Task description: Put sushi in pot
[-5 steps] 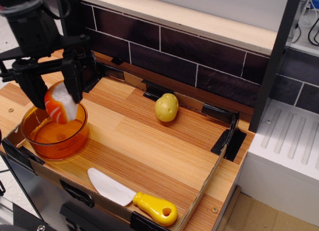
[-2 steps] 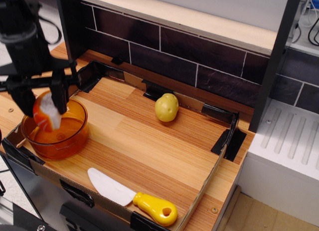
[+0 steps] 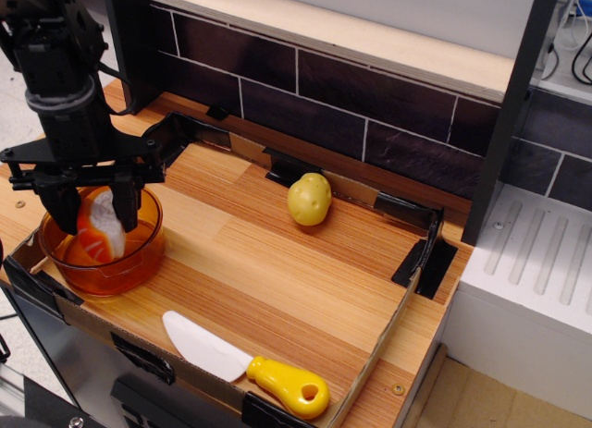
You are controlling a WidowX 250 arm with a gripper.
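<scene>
The pot (image 3: 139, 252) is a round translucent orange bowl at the front left corner of the wooden board. My black gripper (image 3: 95, 226) hangs straight over it with its fingertips (image 3: 65, 215) down inside the rim. The sushi (image 3: 102, 229), orange with white stripes and a white side, stands upright between the two fingers inside the pot. Its lower end is near the pot's floor. The fingers still sit against both of its sides, but the gripper is starting to open.
A yellow potato (image 3: 309, 199) lies at the back middle of the board by the dark tiled wall. A toy knife (image 3: 245, 365) with a white blade and yellow handle lies along the front edge. A white ribbed counter (image 3: 536, 262) stands to the right.
My gripper has moved down and a little left with the sushi. The sushi went from above the pot's rim to inside the pot.
</scene>
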